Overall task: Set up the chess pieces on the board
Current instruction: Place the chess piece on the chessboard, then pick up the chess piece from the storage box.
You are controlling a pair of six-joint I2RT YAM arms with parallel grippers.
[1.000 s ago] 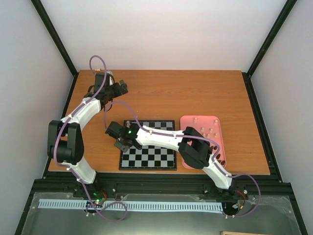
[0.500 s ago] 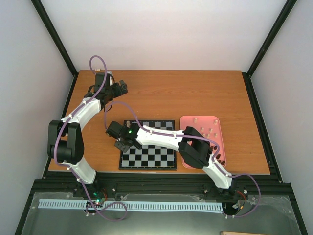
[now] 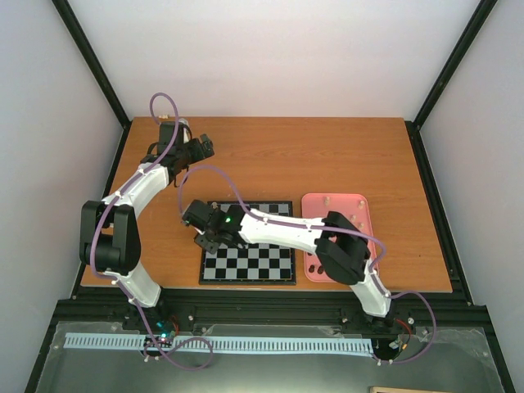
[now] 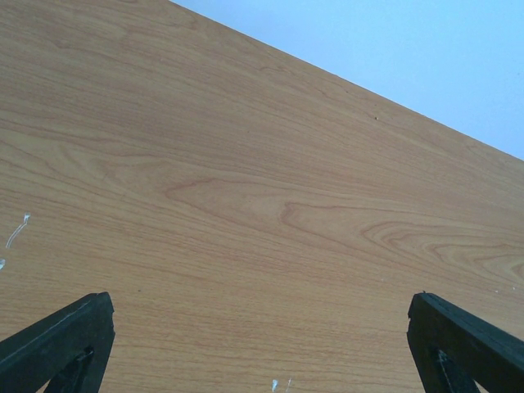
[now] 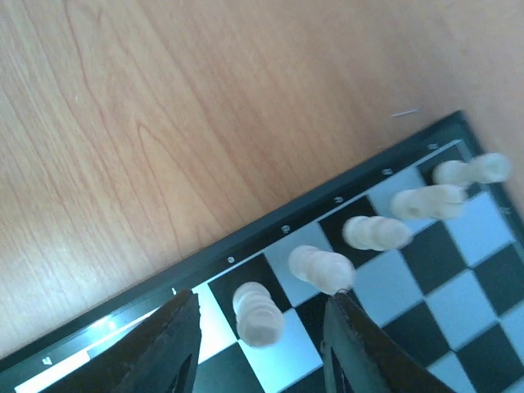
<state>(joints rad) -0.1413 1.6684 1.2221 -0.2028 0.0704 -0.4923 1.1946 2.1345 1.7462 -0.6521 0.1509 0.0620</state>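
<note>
Right gripper (image 5: pixel 262 327) hangs low over the middle of the board's left edge, its jaws parted with a cream piece (image 5: pixel 256 315) standing upright between them and a sliver of daylight on either side, so nothing is gripped. That piece sits on a dark square just inside the border. A neighbouring piece (image 5: pixel 323 268) stands right beside one finger, and three more cream pieces run away from the gripper in the same line. The main hazard, as I judge it, is the withdrawal: the gaps are slim, and any sideways drift or twist on the way up could let a finger clip the piece's head and tip it. Because the line is packed square to square, one toppled piece could knock the next. The finger nearest the neighbouring piece looks closest to trouble. A straight rise with the jaws spread further would be safer. Left gripper (image 4: pixel 258 327) is spread wide over the bare table (image 4: pixel 246 164), well apart from all this, and poses no risk.
</note>
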